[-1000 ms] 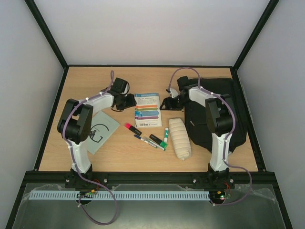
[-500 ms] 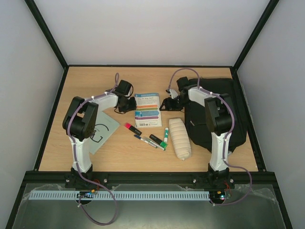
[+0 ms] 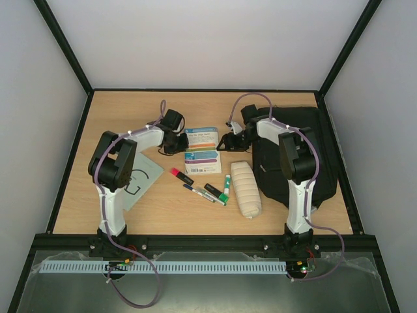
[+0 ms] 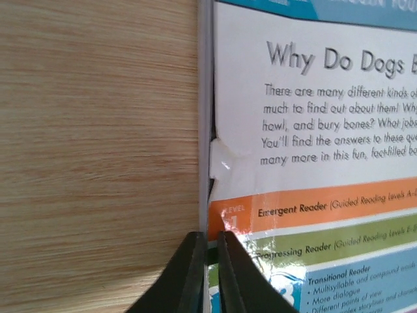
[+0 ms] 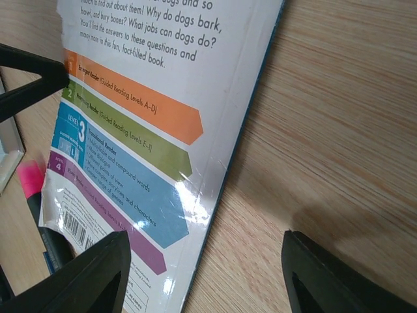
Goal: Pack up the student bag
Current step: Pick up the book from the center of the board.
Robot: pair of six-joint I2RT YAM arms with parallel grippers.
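The student bag (image 3: 326, 163) lies flat and black at the right of the table, partly under my right arm. A thin reader book (image 3: 202, 150) with coloured level bands lies between the two grippers. My left gripper (image 3: 176, 141) is at the book's left edge. In the left wrist view its fingers (image 4: 195, 274) are shut on that edge of the book (image 4: 313, 130). My right gripper (image 3: 229, 141) stands open over the book's right edge (image 5: 215, 195), one finger above the cover and the other above bare wood.
In front of the book lie a beige pencil case (image 3: 246, 189), a pink highlighter (image 3: 181, 175), dark pens (image 3: 199, 192) and a green marker (image 3: 226, 186). A grey notebook (image 3: 138, 179) lies by the left arm. Black frame rails border the table.
My left gripper has moved right to the book's left edge and its fingers have closed there. The right arm has stayed put.
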